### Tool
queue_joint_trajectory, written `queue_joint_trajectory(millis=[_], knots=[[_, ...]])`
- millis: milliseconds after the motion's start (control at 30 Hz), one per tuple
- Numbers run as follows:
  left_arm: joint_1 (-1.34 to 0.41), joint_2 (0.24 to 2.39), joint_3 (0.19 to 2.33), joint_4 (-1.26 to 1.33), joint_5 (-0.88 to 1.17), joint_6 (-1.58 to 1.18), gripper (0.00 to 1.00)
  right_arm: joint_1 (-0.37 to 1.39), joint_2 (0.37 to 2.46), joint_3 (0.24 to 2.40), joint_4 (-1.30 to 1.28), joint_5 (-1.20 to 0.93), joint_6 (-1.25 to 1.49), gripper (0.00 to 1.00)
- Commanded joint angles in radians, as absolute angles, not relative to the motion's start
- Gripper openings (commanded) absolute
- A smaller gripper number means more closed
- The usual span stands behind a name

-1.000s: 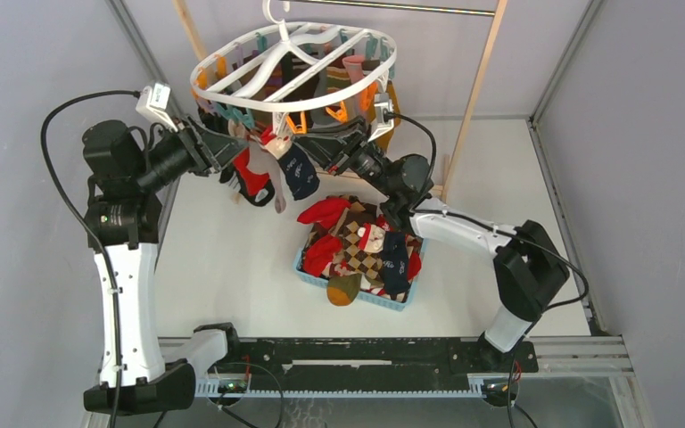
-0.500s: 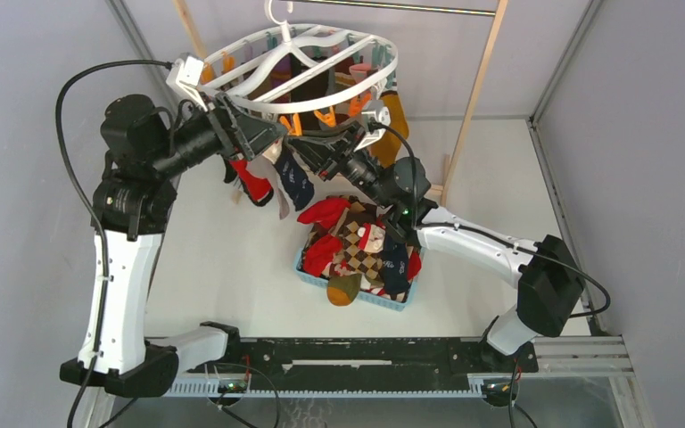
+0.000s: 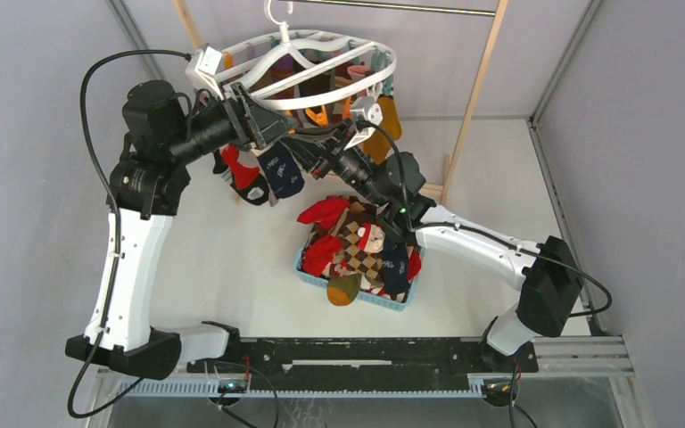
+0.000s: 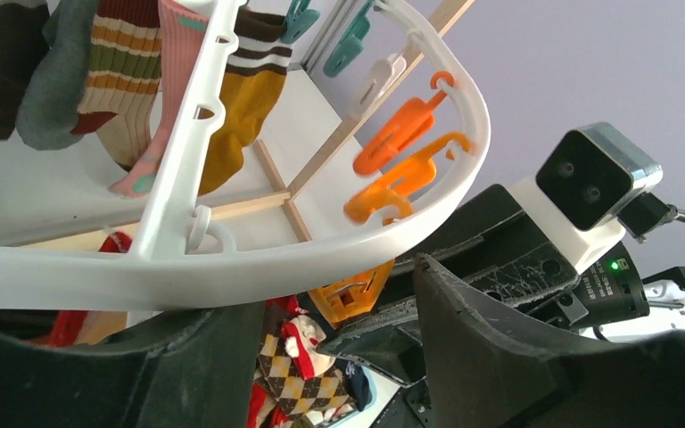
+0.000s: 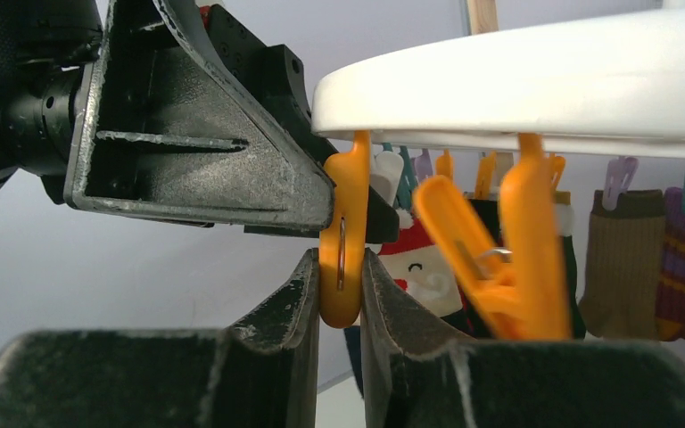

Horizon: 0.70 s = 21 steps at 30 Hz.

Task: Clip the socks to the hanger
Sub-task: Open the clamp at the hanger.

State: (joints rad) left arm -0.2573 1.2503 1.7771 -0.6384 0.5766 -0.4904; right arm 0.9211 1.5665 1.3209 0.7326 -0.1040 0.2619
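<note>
Overhead, my right pincer [image 5: 339, 260] was clamped on the upright orange clip [image 5: 342, 214] under the hanger [image 5: 517, 80] rim; my left pincer [image 4: 330, 290] gaped just beside.

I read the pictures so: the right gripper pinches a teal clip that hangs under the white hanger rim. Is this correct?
Not quite. The clip pinched by the right gripper is orange, not teal. The right wrist view shows it squeezed between the two fingers. The rest holds: it hangs under the white hanger rim.
</note>
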Motion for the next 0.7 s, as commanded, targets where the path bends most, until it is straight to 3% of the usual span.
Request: queue_joint_trajectory(millis=[0, 200, 433, 533, 667], knots=[[-0.264, 1.261, 1.854, -0.602, 0.559, -0.492, 0.63, 0.943, 1.566, 1.367, 0.722, -0.100, 0.210, 0.03], [-0.264, 1.269, 1.865, -0.602, 0.545, -0.482, 0.57, 0.949, 1.573, 1.374, 0.708, -0.097, 0.200, 0.03], [-0.265, 1.291, 1.877, -0.618, 0.526, -0.474, 0.38, 0.961, 1.594, 1.414, 0.656, -0.102, 0.188, 0.06], [-0.265, 1.297, 1.886, -0.633, 0.500, -0.463, 0.24, 0.963, 1.592, 1.420, 0.633, -0.103, 0.181, 0.18], [-0.266, 1.289, 1.885, -0.652, 0.496, -0.449, 0.06, 0.963, 1.533, 1.345, 0.618, -0.054, 0.165, 0.45]])
